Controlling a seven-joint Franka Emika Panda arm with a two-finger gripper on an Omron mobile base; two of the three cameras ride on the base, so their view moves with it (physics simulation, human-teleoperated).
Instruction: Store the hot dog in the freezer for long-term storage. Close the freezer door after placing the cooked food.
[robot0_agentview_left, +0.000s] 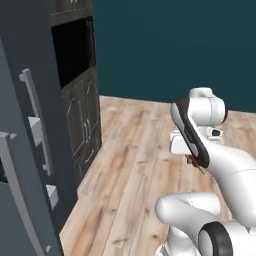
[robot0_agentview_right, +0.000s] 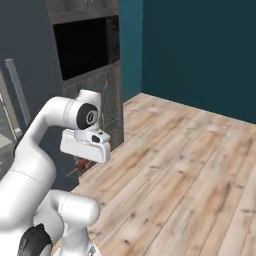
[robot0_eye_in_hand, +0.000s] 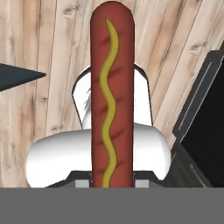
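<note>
At the far left of the left base view stands the freezer (robot0_agentview_left: 20, 165), slate-blue, its long grey handles (robot0_agentview_left: 35, 120) running vertically down the fronts, one door standing open. Just right of it come the dark wood-grain cabinets (robot0_agentview_left: 82, 120) with a black recess above, then open wooden floor (robot0_agentview_left: 135, 165) back to the teal wall (robot0_agentview_left: 170, 45).

Further right the arm is folded in over its own base, and the gripper (robot0_agentview_left: 196, 162) hangs low over the floor, well apart from the freezer. The fingers are clamped on the hot dog (robot0_eye_in_hand: 111, 87): in the hand view it stands straight out from between them, its long axis in line with the fingers, a wavy mustard stripe along it. From the left base view only a small reddish tip (robot0_agentview_left: 195, 162) peeks out below the hand.

So the freezer lies to the arm's left, with only bare floor between. A freezer door already stands open, and with the sausage held, getting it over to the freezer looks like the main step before it can go inside.
</note>
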